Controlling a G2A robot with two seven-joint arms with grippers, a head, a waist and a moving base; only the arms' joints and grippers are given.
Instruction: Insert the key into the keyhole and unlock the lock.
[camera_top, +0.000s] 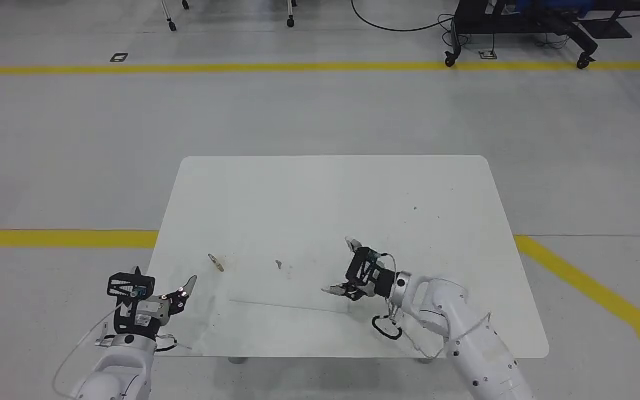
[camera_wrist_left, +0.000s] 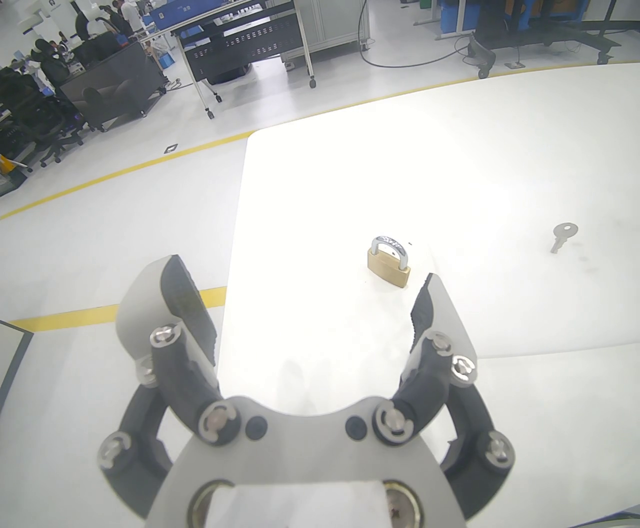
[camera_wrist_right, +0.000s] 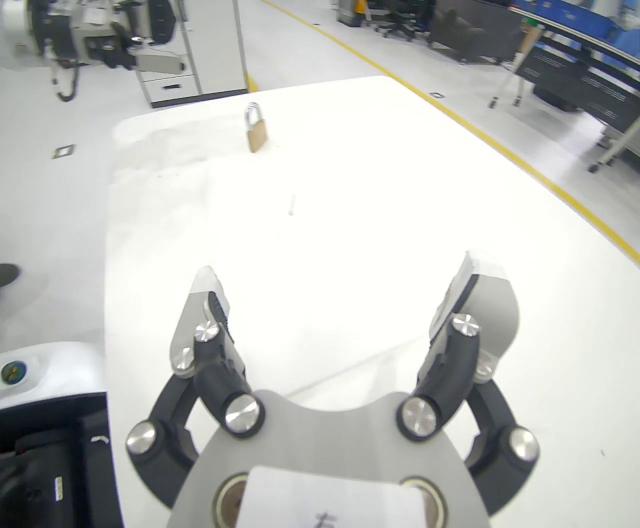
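Plainly brass, silver-shackled padlock (camera_wrist_left: 388, 269) sits near grey key (camera_wrist_left: 563, 235); left gripper (camera_wrist_left: 302, 280), right gripper (camera_wrist_right: 340, 267) gape empty.

No legible text, padlock (camera_wrist_left: 389, 264) shackle engraving too small to read, wrist label (camera_wrist_right: 332, 495) character cut off

Overhead, two low wrist views — padlock (camera_wrist_left: 389, 262) shared

Lying on white table (camera_top: 440, 200), toward its near left: lock (camera_top: 215, 262), key (camera_top: 280, 265) sitting near on its right, not touching. Hovering at near-left corner, short of lock: left gripper (camera_top: 183, 292). Hanging over table right of key, gaping wide, gripping nothing: right gripper (camera_top: 341, 268). Running across floor behind: yellow line (camera_top: 300, 68).
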